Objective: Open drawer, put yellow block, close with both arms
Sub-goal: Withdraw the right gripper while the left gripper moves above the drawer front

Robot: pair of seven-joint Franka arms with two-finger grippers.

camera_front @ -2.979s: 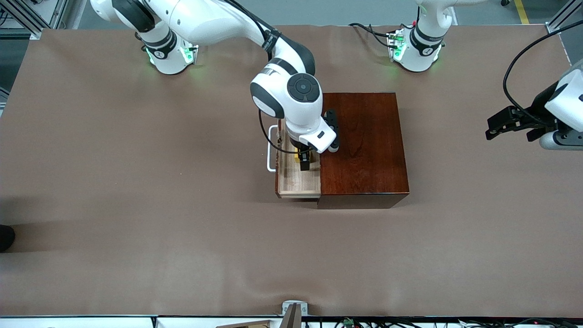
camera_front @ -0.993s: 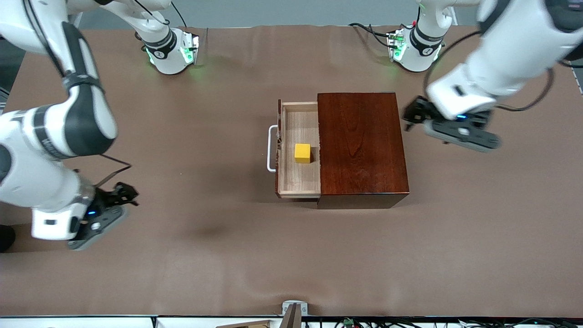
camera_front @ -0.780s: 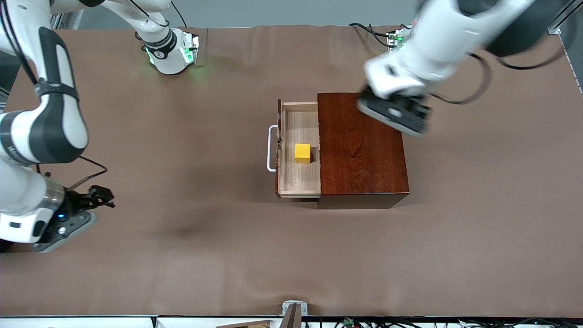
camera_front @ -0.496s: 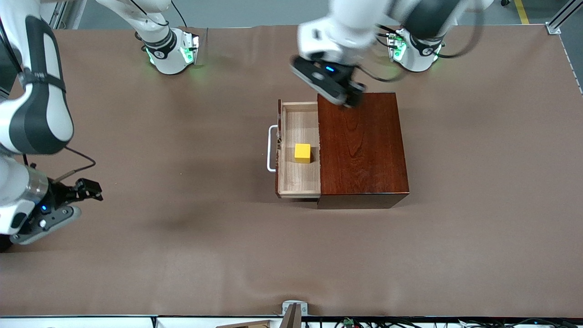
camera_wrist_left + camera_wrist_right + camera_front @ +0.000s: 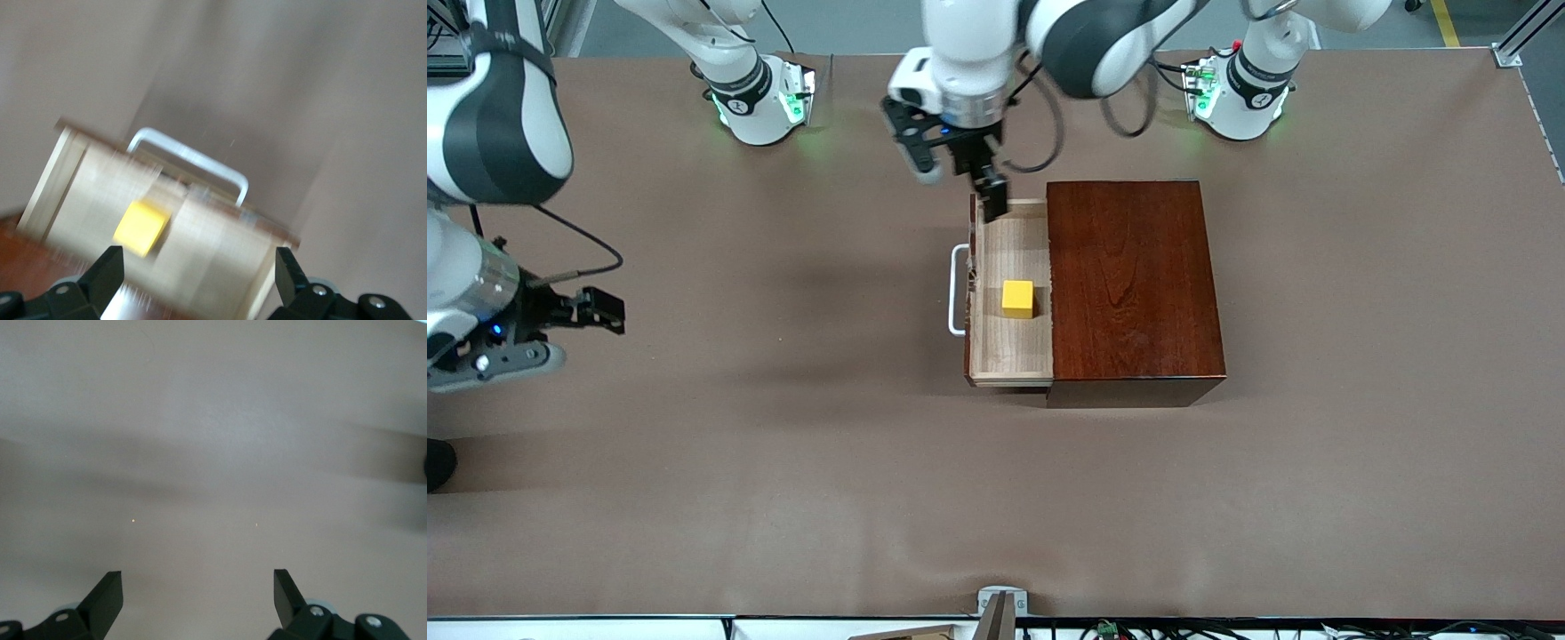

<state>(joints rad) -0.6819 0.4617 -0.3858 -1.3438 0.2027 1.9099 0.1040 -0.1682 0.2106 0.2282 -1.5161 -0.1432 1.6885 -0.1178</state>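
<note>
Yellow block (image 5: 1017, 299) lies in the open drawer (image 5: 1009, 356), whose white handle (image 5: 957, 291) faces nine o'clock toward the right arm's end. Left tool (image 5: 960, 173), jaws wide and empty, hangs over the drawer's twelve o'clock corner; right tool (image 5: 591, 309), also wide, waits over bare desk (image 5: 783, 462).

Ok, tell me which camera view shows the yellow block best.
The front view: the yellow block sits sharp and unobstructed in the open drawer, close to the wooden box. The left wrist view also catches it, but smeared by motion. The right wrist view shows only bare table.
</note>
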